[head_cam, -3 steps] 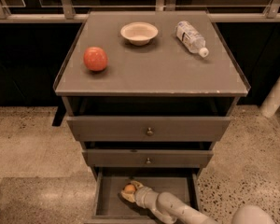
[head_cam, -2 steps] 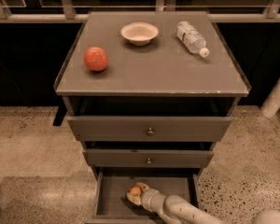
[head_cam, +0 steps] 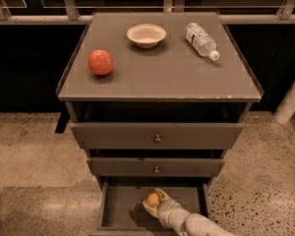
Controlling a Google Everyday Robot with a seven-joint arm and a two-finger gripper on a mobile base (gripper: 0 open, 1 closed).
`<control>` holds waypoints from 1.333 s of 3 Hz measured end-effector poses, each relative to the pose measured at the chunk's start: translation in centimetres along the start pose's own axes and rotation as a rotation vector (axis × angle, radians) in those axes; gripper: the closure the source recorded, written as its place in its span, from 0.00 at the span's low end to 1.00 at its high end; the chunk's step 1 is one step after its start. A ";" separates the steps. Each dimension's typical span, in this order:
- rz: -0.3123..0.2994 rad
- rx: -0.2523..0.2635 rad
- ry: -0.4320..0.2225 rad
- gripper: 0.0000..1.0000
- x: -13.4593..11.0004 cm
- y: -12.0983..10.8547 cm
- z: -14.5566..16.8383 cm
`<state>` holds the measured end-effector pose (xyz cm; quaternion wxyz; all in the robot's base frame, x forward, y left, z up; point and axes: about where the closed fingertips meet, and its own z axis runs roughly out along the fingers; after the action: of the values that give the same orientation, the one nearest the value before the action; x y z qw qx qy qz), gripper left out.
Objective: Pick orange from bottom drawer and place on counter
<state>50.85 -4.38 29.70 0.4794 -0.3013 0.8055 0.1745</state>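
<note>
Speckled floor (head_cam: 29, 146) | bottom drawer (head_cam: 120, 206) open | gripper (head_cam: 153, 201) grasps orange (head_cam: 153, 198) inside

Surface (head_cam: 187, 77): matt grey-brown wood, edges worn pale. Bottom drawer (head_cam: 120, 205): same matt wood, plain floor. Orange (head_cam: 153, 198): smooth skin, clasped by pale smooth-cased tool (head_cam: 153, 201) near drawer's front edge.

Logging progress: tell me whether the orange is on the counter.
No: the orange is down in the bottom drawer, at the gripper, not on the counter.
</note>
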 end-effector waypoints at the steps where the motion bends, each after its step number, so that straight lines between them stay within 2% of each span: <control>1: -0.070 0.043 -0.022 1.00 -3.5 1.9 -4.5; 2: -0.080 0.001 -0.016 1.00 -3.1 4.8 -5.2; 3: -0.078 0.008 -0.017 1.00 -3.2 4.3 -5.0; 4: -0.101 -0.012 -0.003 1.00 -4.1 4.2 -5.6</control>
<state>45.88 -3.09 35.96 0.4869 -0.3444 0.7875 0.1555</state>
